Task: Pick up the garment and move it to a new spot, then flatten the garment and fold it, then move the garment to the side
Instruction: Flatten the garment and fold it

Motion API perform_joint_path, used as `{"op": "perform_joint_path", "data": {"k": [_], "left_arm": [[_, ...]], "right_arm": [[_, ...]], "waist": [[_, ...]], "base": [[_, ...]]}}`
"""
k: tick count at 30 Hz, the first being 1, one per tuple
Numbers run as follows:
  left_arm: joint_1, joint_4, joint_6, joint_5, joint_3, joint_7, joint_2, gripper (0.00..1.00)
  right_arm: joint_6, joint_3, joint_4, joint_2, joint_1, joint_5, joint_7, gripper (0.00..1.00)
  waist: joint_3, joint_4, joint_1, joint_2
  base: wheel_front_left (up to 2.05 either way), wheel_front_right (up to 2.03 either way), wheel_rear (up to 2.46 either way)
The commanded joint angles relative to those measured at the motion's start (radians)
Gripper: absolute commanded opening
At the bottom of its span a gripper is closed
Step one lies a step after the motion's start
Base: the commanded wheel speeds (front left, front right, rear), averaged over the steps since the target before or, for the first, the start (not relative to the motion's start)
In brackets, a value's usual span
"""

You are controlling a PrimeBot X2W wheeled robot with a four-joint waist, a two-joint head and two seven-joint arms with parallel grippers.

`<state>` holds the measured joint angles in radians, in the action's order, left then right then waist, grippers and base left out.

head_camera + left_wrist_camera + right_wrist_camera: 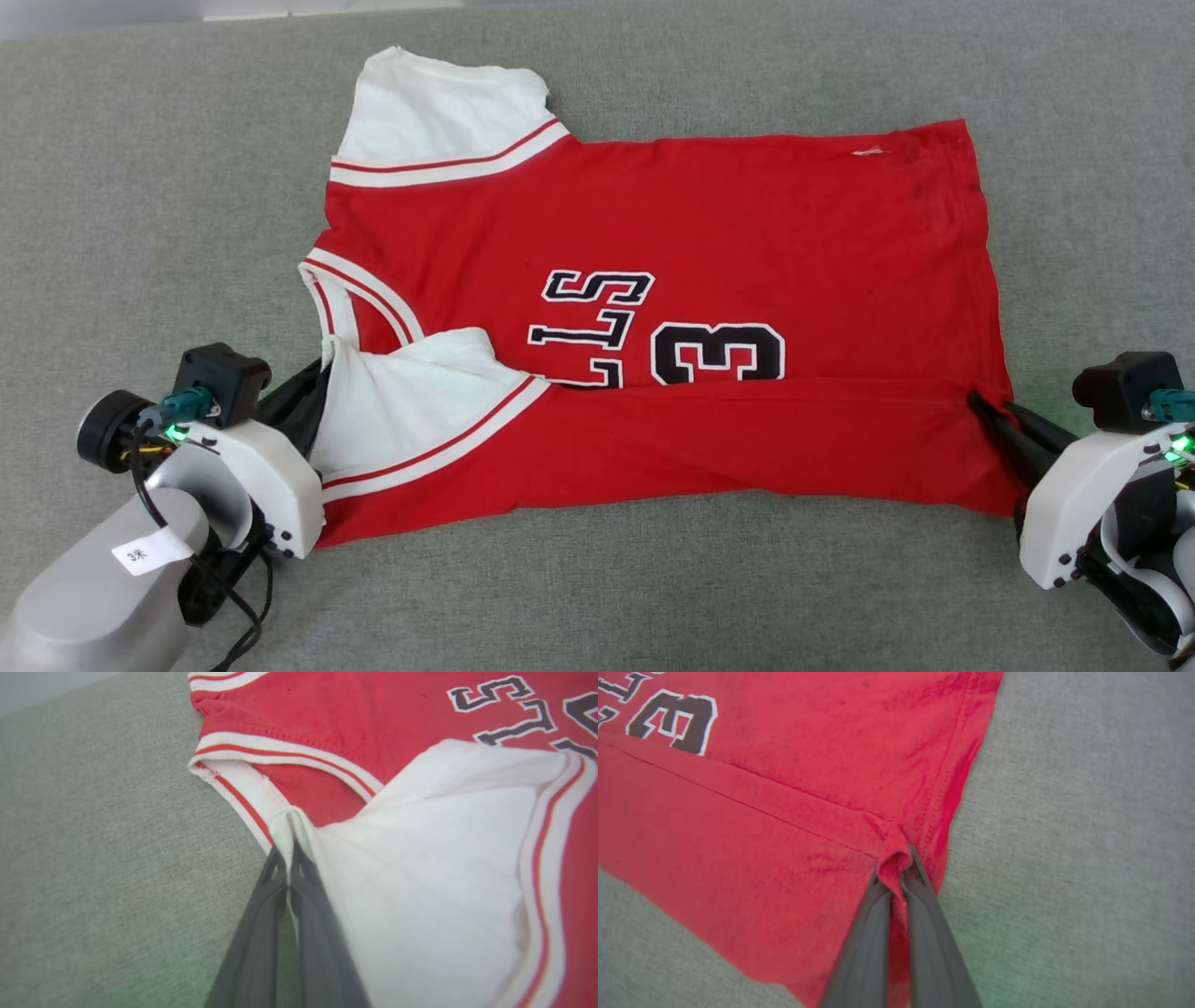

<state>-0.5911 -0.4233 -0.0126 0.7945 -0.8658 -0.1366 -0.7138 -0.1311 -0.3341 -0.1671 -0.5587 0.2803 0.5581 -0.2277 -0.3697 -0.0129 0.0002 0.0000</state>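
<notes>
left jaws: clamped on garment (747, 215) sleeve (420, 882) | right jaws: clamped on hem (945, 793)

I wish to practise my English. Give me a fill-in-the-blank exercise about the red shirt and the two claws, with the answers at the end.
1. The left claw is shut on a pinch of ____ cloth of the garment.
2. The right claw is shut on ____ cloth at the garment's hem.
3. The garment lies on a ____ surface.
Missing words: white; red; grey.
</notes>
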Motion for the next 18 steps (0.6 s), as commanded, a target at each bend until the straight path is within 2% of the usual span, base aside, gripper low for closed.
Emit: {"op": "perform_joint_path", "data": {"k": [1, 2, 3, 4, 5, 12, 18], "left_arm": [[-0.003, -0.029, -0.010, 0.001, -0.008, -0.005, 0.015, 0.00], [-0.005, -0.049, -0.012, 0.001, -0.009, -0.012, 0.023, 0.31], [-0.007, -0.063, -0.009, -0.009, -0.013, -0.020, 0.025, 0.93], [-0.013, -0.073, -0.006, -0.012, -0.013, -0.029, 0.025, 1.00], [-0.020, -0.079, -0.006, -0.018, -0.011, -0.034, 0.023, 1.00], [-0.070, -0.016, -0.001, -0.013, 0.019, 0.000, -0.041, 1.00], [-0.125, 0.106, -0.005, 0.032, 0.020, 0.170, -0.093, 1.00]], "right_arm": [[0.001, -0.007, -0.010, 0.007, 0.010, 0.005, 0.007, 0.00], [0.001, -0.008, -0.014, 0.005, 0.012, 0.006, 0.013, 0.00], [0.001, -0.006, -0.016, 0.004, 0.013, 0.010, 0.019, 0.07], [0.001, -0.002, -0.019, 0.004, 0.012, 0.013, 0.024, 0.39], [0.001, 0.000, -0.018, 0.002, 0.009, 0.013, 0.029, 1.00], [0.001, 0.018, 0.015, -0.018, -0.020, 0.005, 0.052, 1.00], [0.001, 0.040, 0.042, -0.021, -0.037, -0.002, 0.034, 1.00]], "waist": [[0.009, 0.001, -0.0002, 0.0000], [0.017, 0.003, -0.0002, 0.0000], [0.027, 0.007, -0.0002, 0.0000], [0.037, 0.011, -0.0002, 0.0000], [0.049, 0.015, -0.0002, 0.0000], [0.123, 0.047, -0.0002, 0.0000], [0.158, 0.071, -0.0002, 0.0000]], "base": [[0.00, 0.00, 0.00], [0.00, 0.00, 0.00], [0.00, 0.00, 0.00], [0.00, 0.00, 0.00], [0.00, 0.00, 0.00], [0.00, 0.00, 0.00], [0.00, 0.00, 0.00]]}}
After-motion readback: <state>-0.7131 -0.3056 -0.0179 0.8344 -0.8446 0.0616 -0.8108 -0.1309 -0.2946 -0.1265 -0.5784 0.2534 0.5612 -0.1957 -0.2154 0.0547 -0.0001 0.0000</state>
